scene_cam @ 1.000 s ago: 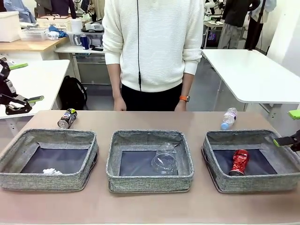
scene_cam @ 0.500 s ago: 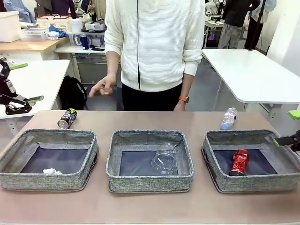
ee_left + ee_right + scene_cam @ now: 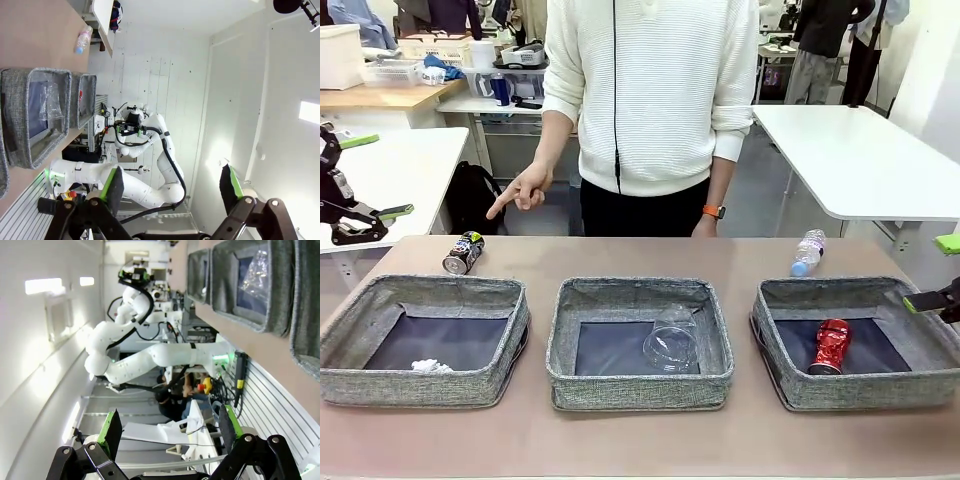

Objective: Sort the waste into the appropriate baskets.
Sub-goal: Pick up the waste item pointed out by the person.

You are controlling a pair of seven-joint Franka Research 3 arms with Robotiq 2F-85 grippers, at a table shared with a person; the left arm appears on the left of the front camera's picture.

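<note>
Tabletop point(image 3: 640, 445) update: person's hand point(image 3: 525, 190) has just come up, pointing at the dark can point(image 3: 463, 252) at ten o'clock. Left gripper point(image 3: 170, 185) and right gripper point(image 3: 168, 432) hang spread and empty, so that's likely the next pick.

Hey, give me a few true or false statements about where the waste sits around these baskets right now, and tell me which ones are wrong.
1. The red can lies in the right basket. True.
2. The dark can lies on the table beyond the left basket. True.
3. The cup is in the left basket. False: it lies in the middle basket.
4. The bottle is in a basket. False: it lies on the table beyond the right basket.
5. The person's hand grips the dark can. False: the hand points down toward it, well apart from it.
6. The left gripper and right gripper are open and empty. True.
</note>
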